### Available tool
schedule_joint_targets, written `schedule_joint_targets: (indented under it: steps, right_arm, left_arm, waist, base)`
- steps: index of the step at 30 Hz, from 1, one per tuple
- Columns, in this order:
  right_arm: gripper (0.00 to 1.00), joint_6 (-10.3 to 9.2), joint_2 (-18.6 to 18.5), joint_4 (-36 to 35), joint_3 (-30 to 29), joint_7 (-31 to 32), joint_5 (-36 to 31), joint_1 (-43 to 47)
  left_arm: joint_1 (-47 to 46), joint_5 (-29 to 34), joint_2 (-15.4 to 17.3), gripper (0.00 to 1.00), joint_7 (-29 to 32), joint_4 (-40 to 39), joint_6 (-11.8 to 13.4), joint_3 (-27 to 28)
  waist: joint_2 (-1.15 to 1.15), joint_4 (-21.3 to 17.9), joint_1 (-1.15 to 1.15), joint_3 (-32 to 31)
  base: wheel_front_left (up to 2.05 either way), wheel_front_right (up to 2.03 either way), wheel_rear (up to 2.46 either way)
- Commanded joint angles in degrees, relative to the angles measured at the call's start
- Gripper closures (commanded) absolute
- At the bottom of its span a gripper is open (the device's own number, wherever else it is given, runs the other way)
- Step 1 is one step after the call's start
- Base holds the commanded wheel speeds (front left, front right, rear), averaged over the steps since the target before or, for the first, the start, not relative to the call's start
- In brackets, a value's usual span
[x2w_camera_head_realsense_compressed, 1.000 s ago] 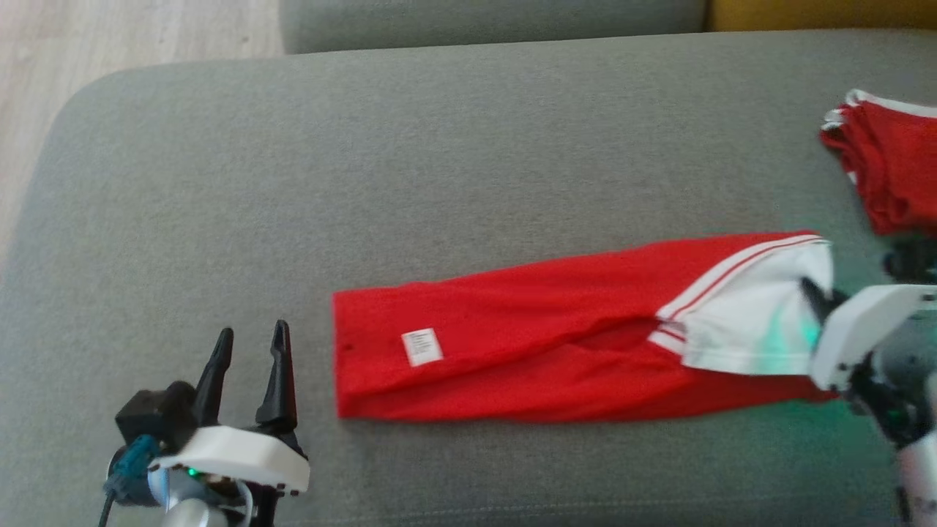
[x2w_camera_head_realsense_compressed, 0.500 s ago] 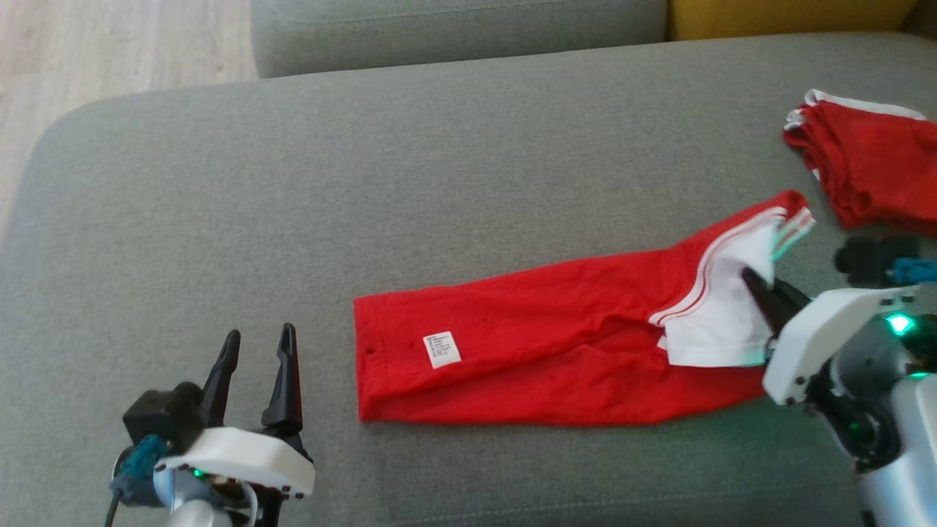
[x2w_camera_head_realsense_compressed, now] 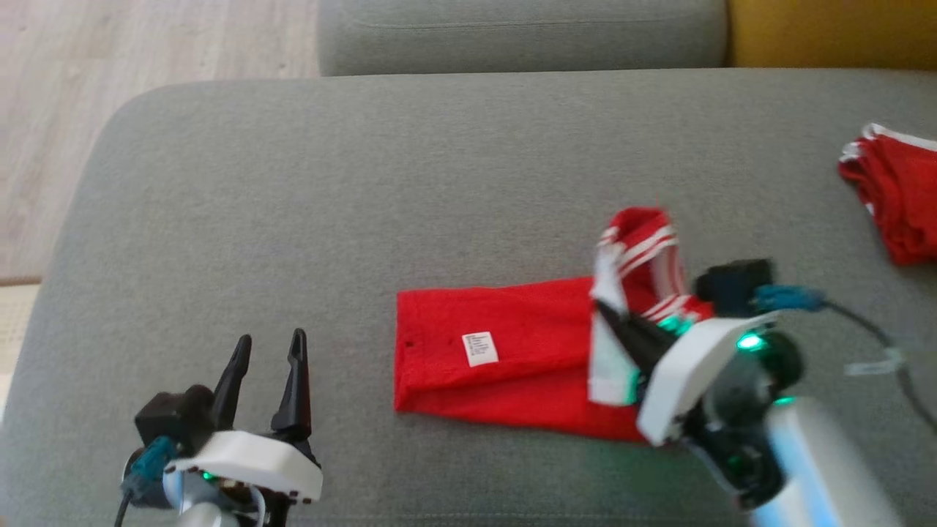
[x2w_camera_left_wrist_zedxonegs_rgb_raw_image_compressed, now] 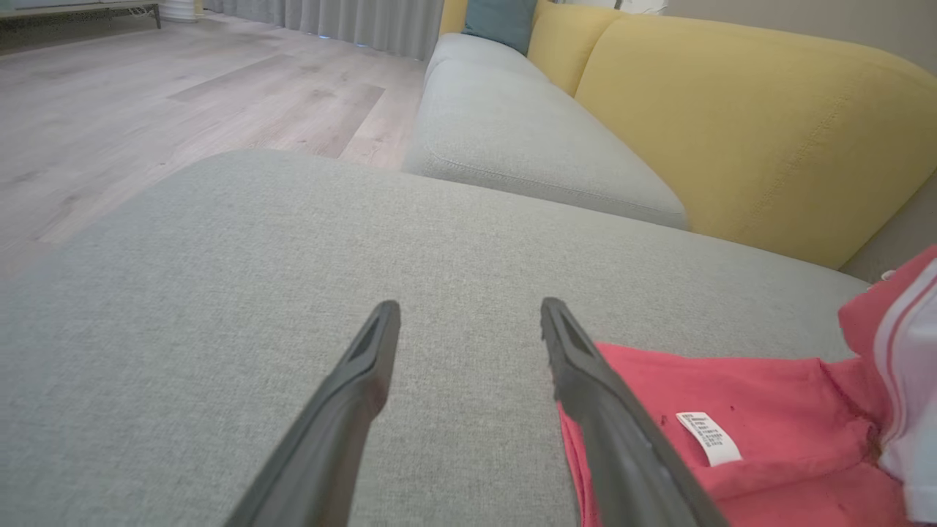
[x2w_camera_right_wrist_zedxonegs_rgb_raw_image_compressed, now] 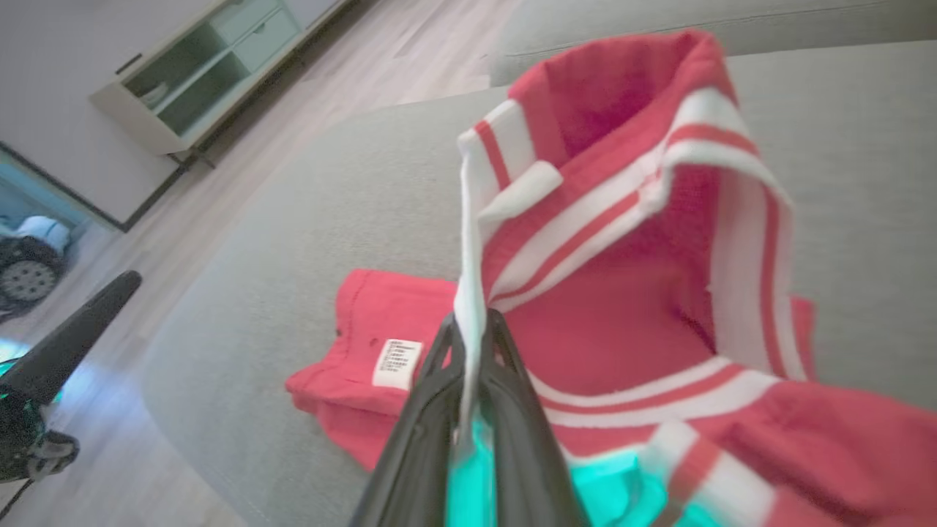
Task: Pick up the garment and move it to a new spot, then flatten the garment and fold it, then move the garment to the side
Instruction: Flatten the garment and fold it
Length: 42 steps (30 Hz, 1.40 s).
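Quickly: right gripper (x2w_camera_head_realsense_compressed: 602,309) has its two dark fingers pinched together on the white striped edge of the garment (x2w_camera_head_realsense_compressed: 542,322), and that end is lifted and curled over the rest. In the right wrist view only a thin white hem runs between the tips of the right gripper (x2w_camera_right_wrist_zedxonegs_rgb_raw_image_compressed: 468,322). Left gripper (x2w_camera_head_realsense_compressed: 271,338) sits at 7 o'clock of the head view, fingers apart, nothing between them, just off the garment's hem end.

Garment lies on the grey cushion (x2w_camera_head_realsense_compressed: 366,183), centre going to 4 o'clock, care label (x2w_camera_head_realsense_compressed: 479,349) facing up.

Risks, judged:
- the pinch is narrow, so the hem may slide out mid-fold and the end would drop in a heap
- maybe only one layer is caught, giving a lopsided fold
- nothing pins the hem end, so pulling toward 9 o'clock could drag the whole piece instead of folding it
- the lifted end is twisted and may land creased

Materials: garment is soft thin red knit, limp, with white panel and stripes; label is a small white rectangle. Cushion is coarse woven grey with rounded corners, likely grippy. Another red pile (x2w_camera_head_realsense_compressed: 897,197) is at 3 o'clock, well apart. Backrest (x2w_camera_left_wrist_zedxonegs_rgb_raw_image_compressed: 732,132) is yellow fabric; floor (x2w_camera_head_realsense_compressed: 110,73) is pale wood planks
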Motion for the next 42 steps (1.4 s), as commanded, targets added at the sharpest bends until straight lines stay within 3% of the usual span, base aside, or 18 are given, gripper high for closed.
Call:
schedule_joint_targets:
  steps: [1,9,24,26,27,28,36,42]
  right_arm:
    - [1.0,-0.04,1.58,-0.85,3.08,-1.05,0.7,-2.17]
    - [1.0,-0.04,4.63,6.19,9.02,-5.48,2.73,-6.15]
    - [1.0,-0.04,4.9,26.4,18.97,-15.84,12.19,-17.3]
    - [0.53,-0.04,4.9,28.21,20.49,-17.35,13.6,-18.06]
    - [0.14,-0.04,4.9,28.9,21.25,-18.14,14.46,-18.4]
    - [0.0,-0.04,4.9,29.49,22.15,-18.74,15.31,-18.73]
    - [0.0,-0.04,4.9,30.19,28.68,-23.13,20.93,-21.12]
    - [0.0,-0.04,4.9,28.27,30.22,-26.66,21.97,-22.07]
  left_arm:
    - [-3.12,-0.29,0.32,0.0,-0.4,-1.51,-0.21,1.79]
    - [-4.22,-0.17,-0.17,0.0,-0.62,-0.69,-0.9,1.05]
    - [-6.05,0.16,-1.95,0.0,-0.89,2.33,-2.33,-1.46]
    - [-6.08,0.13,-2.01,0.0,-0.92,2.69,-2.44,-1.54]
    - [-6.05,0.11,-2.02,0.0,-0.94,2.84,-2.47,-1.55]
    - [-6.0,0.08,-2.03,0.0,-0.96,2.97,-2.49,-1.54]
    - [-5.24,0.1,-1.82,0.0,-1.06,3.26,-2.48,-1.75]
    - [-4.57,0.07,-1.59,0.0,-1.02,3.01,-2.3,-2.1]
  waist:
    - [0.0,1.34,0.0,0.16]
    - [0.0,4.27,0.0,0.88]
    - [0.0,9.9,0.0,0.43]
    - [0.0,10.1,0.0,0.16]
    - [0.0,10.14,0.0,-0.01]
    - [0.0,10.15,0.0,-0.17]
    - [0.0,8.89,0.0,-1.57]
    - [0.0,7.41,0.0,-2.52]
  base:
    - [0.0,0.0,0.0]
    - [0.0,0.0,0.0]
    - [0.0,0.0,0.0]
    - [0.0,0.0,0.0]
    - [0.0,0.0,0.0]
    - [0.0,0.0,0.0]
    - [0.0,0.0,0.0]
    - [0.0,0.0,0.0]
